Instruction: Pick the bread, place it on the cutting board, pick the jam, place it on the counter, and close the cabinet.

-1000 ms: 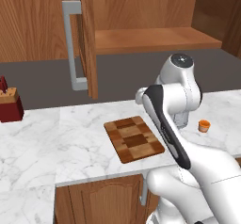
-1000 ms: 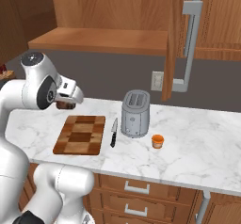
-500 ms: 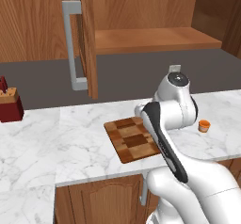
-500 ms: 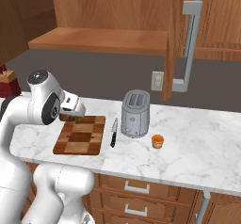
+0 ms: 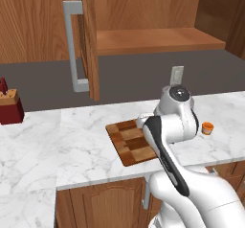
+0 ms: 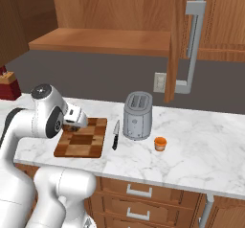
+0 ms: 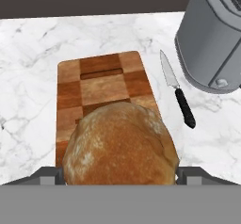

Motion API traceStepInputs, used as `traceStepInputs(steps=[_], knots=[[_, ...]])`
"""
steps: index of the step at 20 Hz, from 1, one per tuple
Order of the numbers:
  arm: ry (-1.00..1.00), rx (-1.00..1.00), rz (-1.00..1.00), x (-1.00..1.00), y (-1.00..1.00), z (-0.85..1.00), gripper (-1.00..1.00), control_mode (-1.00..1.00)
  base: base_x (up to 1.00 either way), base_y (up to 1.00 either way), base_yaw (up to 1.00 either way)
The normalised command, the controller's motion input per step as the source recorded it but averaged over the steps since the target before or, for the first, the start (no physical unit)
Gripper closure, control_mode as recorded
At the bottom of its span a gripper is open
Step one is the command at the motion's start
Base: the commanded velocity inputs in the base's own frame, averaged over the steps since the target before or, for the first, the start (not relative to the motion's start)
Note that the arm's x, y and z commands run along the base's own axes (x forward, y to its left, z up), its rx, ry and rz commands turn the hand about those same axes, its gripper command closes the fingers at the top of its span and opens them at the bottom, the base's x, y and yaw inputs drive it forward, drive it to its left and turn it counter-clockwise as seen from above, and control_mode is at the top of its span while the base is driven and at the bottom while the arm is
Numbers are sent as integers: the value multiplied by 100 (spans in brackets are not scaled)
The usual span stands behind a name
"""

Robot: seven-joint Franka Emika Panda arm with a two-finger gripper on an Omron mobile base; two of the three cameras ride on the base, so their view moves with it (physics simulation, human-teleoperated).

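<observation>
A: What's the surface like?
B: A white marble tabletop [image 6: 201, 141] with grey veins over brown cupboards, a grey wall behind it. Above hangs the cabinet [image 5: 143, 16], its door [image 6: 184, 40] swung open.

A: How crowded is it?
B: The cutting board [image 7: 96, 84] lies near the front edge. Just beside it is a knife [image 7: 179, 93], then a toaster [image 6: 138, 115], and beyond that the jam [image 6: 160, 143] stands alone on the marble. A knife block [image 5: 9, 107] sits well apart at the far end. Bare marble spreads between the block and the board.

A: And the bread?
B: The bread [image 7: 120, 148] is clamped in the claw [image 7: 120, 173], a finger [image 7: 47, 176] pressed to each side. In the hand view it hangs over the near half of the board; whether it touches the wood, I cannot tell. The right base view shows the claw [image 6: 72, 125] low at the board's left edge.
</observation>
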Motion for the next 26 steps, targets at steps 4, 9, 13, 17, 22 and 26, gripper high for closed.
traceStepInputs(steps=[4, 9, 13, 17, 22, 26], knots=[[0, 0, 0, 8, 4, -30, 100, -100, 0, 0, 0], [0, 0, 0, 15, 8, -27, 100, -100, 0, 0, 0], [0, 0, 0, 15, 0, -21, 100, -100, 0, 0, 0], [0, 0, 0, 19, 0, -22, 100, -100, 0, 0, 0], [0, 0, 0, 27, 1, -17, 100, -100, 0, 0, 0], [0, 0, 0, 23, 0, -21, 100, -100, 0, 0, 0]])
